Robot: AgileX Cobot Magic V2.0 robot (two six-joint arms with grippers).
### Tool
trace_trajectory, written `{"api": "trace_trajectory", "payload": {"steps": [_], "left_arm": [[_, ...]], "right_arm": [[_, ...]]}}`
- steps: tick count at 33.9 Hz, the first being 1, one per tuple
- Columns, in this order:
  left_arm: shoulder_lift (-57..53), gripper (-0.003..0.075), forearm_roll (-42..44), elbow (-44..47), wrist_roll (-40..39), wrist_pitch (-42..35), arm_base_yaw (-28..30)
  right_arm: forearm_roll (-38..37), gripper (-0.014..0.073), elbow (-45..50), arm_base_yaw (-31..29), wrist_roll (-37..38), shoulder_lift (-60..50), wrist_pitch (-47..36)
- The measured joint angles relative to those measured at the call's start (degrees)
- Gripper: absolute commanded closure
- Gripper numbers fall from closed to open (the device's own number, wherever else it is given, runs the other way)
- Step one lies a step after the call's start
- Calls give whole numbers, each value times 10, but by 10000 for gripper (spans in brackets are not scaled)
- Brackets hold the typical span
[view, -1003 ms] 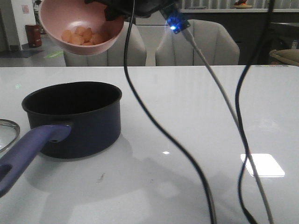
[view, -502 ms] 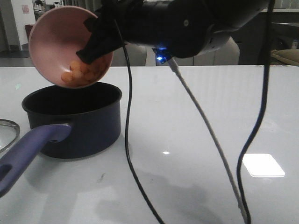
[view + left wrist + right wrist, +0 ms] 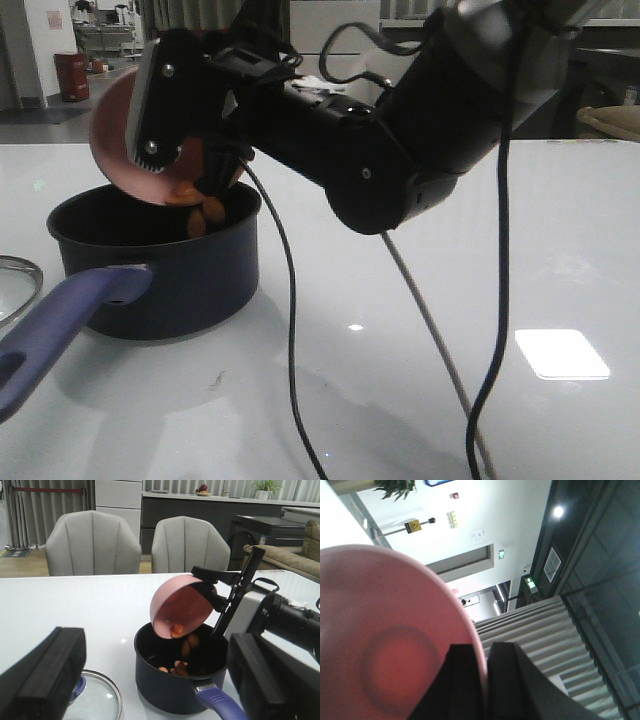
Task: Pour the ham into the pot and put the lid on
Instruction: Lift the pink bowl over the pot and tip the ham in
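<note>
Over pot [image 3: 160, 250], bowl [image 3: 175, 607] tipped steeply, ham [image 3: 178, 628] falling

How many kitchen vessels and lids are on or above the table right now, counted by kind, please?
Pots: 1, the pot, on the table.
Bowls: 1, the pink bowl, tipped over the pot in the right tool.
Lids: 1, the lid, flat beside the pot.
Total: 3
</note>
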Motion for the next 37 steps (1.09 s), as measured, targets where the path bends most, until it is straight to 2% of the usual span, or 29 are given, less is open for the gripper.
{"api": "trace_trajectory", "payload": {"steps": [7, 11, 13, 16, 19, 21, 23, 27, 32, 37], "left_arm": [[0, 103, 0, 0, 0, 0, 0], [0, 103, 0, 0, 0, 0, 0], [0, 103, 0, 0, 0, 0, 0], [0, 103, 0, 0, 0, 0, 0], [0, 103, 0, 0, 0, 0, 0], [0, 103, 0, 0, 0, 0, 0], [0, 103, 0, 0, 0, 0, 0], [0, 103, 0, 0, 0, 0, 0], [0, 103, 0, 0, 0, 0, 0], [0, 103, 0, 0, 0, 0, 0]], "right_arm": [[-15, 456, 0, 0, -11, 2, -4], [-13, 456, 0, 0, 39, 2, -4], [-4, 456, 0, 0, 102, 2, -4], [20, 456, 0, 0, 233, -2, -4], [52, 456, 0, 0, 415, -22, 0], [61, 456, 0, 0, 497, -43, 24], [69, 456, 0, 0, 578, -67, 70], [77, 456, 0, 0, 653, -119, 210], [87, 456, 0, -4, 672, -189, 418], [89, 456, 0, -39, 674, -261, 596]]}}
